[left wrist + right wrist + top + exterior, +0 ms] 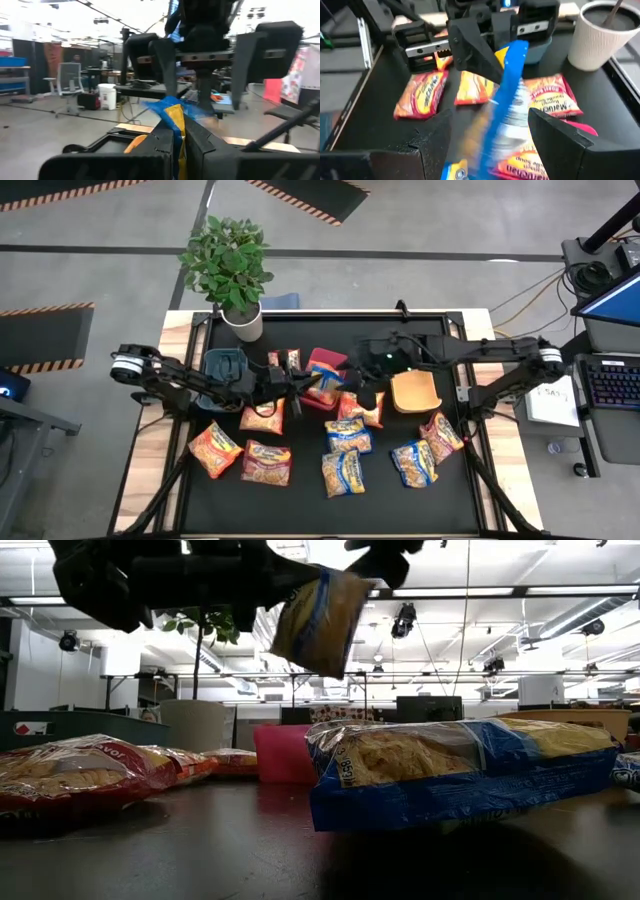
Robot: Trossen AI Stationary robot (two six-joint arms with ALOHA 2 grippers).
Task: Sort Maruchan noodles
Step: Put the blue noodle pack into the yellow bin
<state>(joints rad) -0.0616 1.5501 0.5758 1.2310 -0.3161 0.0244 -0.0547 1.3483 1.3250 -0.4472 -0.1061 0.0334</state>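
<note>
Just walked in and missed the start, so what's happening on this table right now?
Two robot arms are sorting ramen packets on a black table. The left gripper is shut on a blue-and-yellow packet, holding it in the air above the middle of the table. The right gripper is open, its fingers either side of that same packet, so this looks like a handover. Other packets lie loose near the teal bin, red bin and tan bin.
</note>
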